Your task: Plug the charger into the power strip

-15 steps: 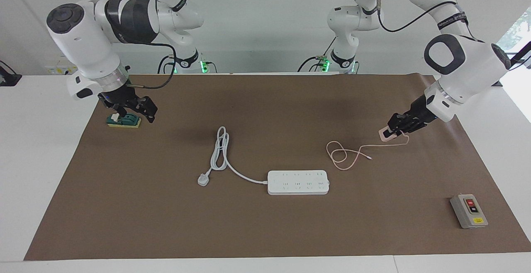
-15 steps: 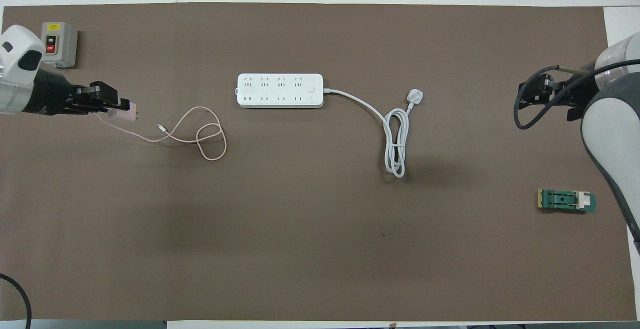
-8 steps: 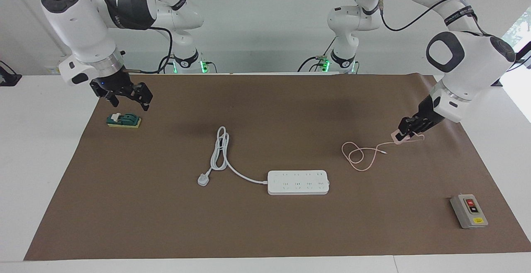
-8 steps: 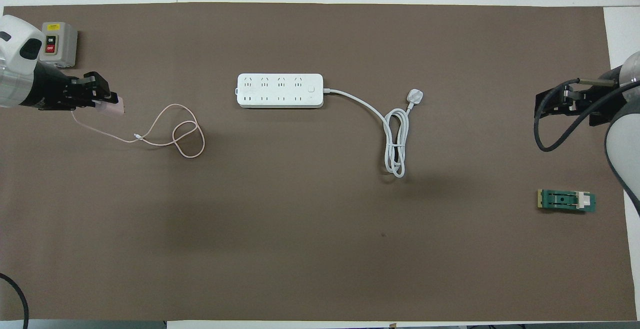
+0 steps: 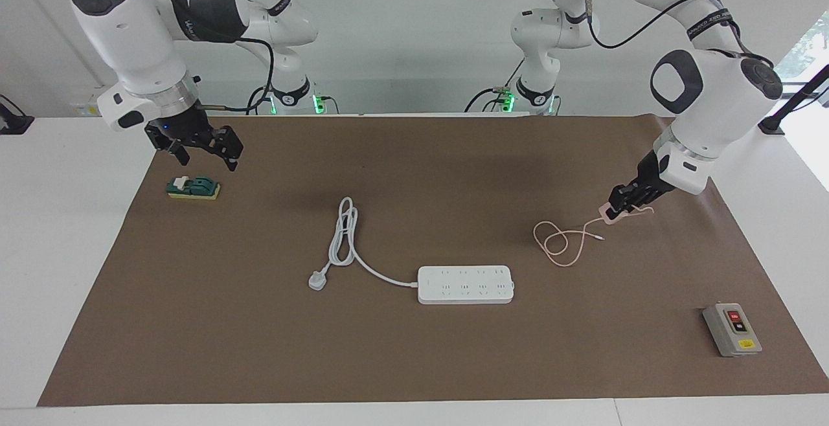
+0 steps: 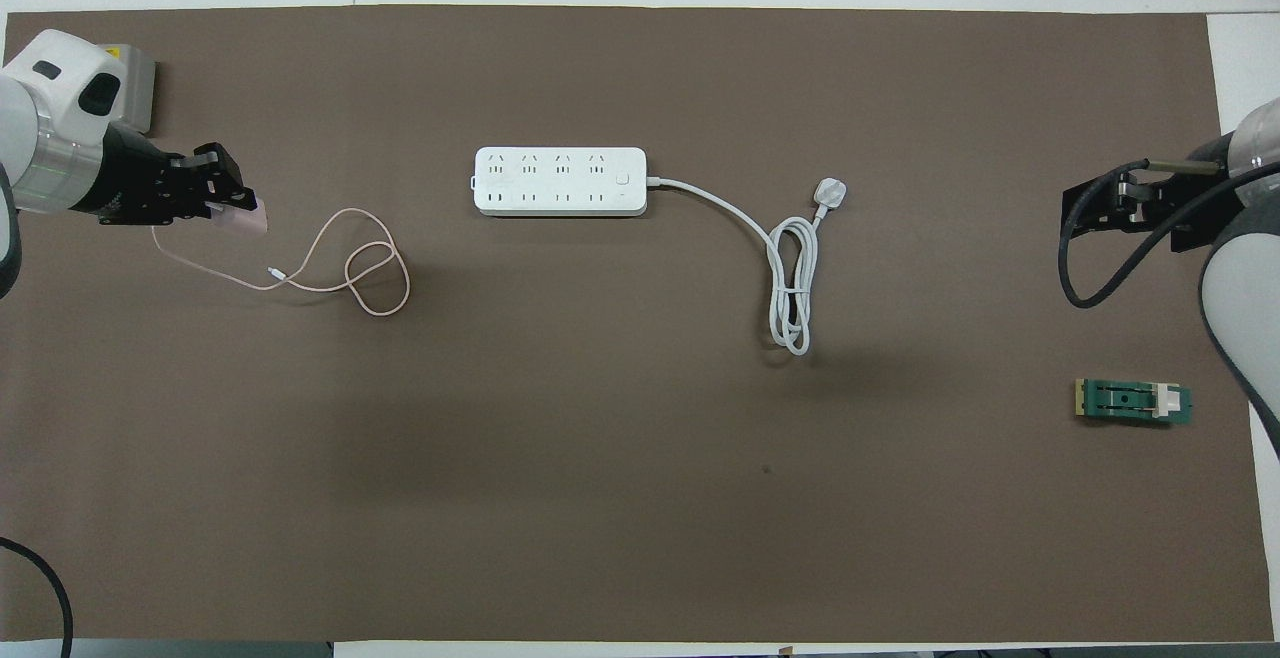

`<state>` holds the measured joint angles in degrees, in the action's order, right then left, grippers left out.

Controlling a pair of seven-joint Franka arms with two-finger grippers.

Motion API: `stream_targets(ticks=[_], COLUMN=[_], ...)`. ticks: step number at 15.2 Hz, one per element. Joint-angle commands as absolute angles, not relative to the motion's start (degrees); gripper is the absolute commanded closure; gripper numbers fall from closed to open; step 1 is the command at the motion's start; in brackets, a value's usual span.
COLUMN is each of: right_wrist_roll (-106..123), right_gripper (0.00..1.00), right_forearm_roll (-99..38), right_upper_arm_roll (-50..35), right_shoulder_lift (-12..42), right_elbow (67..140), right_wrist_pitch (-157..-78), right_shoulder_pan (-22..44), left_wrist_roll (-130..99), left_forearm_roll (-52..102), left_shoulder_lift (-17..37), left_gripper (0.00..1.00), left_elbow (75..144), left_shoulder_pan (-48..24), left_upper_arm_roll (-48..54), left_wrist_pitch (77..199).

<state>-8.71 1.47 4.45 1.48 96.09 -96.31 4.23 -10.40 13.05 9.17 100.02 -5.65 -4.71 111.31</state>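
1. We see a white bench covered by a brown mat that carries everything.
2. The left arm reaches in over its own end of the mat; the right arm waits over its end.
3. The power strip lies flat near the middle of the mat, sockets up, its thick white cord coiled toward the right arm's end and ending in a white plug.
4. A grey switch box with red and black buttons sits at the left arm's end, farther from the robots than the charger.
5. A green block lies at the right arm's end, with the right gripper above it, fingers spread apart and holding nothing.
6. The left gripper is clamped on the charger, held well above the mat.
7. The charger's thin pink cable trails down to the mat and loops between the charger and the power strip, well apart from the strip.
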Motion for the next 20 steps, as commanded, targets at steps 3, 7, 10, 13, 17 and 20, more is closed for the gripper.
stream_targets(ticks=[3,7,10,13,17,20], right_wrist_roll=[-7.5,-7.6,-7.5,-7.6,-6.3,-6.3], right_gripper=[0.0,0.0,0.0,0.0,0.0,0.0], right_forearm_roll=[2.3,2.2,2.2,2.2,2.3,1.9], right_upper_arm_roll=[4.1,3.6,3.7,3.6,4.2,7.2], right_shoulder_lift=[1.0,0.9,0.4,-0.2,1.3,2.1], right_elbow=[96.4,96.3,96.1,95.8,94.1,92.5], right_wrist_pitch=[-95.7,-95.5,-94.2,-92.8,-90.4,-89.9], right_shoulder_pan=[4.2,4.2,4.1,4.1,4.5,6.7], left_wrist_roll=[-14.7,-24.7,-28.5,-36.8,-49.4,-61.9], left_forearm_roll=[11.6,11.5,11.5,10.6,9.6,9.1], left_shoulder_lift=[9.6,9.7,9.8,9.8,9.8,9.6], left_gripper=[1.0,1.0,1.0,1.0,1.0,1.0], left_elbow=[97.6,97.5,97.4,97.6,97.7,98.0], left_shoulder_pan=[-5.8,-6.9,-8.3,-9.5,-10.1,-10.7], left_upper_arm_roll=[-5.1,-4.8,-4.8,-4.8,-4.8,-4.9], left_wrist_pitch=[108.8,109.3,110.2,110.7,110.8,110.3])
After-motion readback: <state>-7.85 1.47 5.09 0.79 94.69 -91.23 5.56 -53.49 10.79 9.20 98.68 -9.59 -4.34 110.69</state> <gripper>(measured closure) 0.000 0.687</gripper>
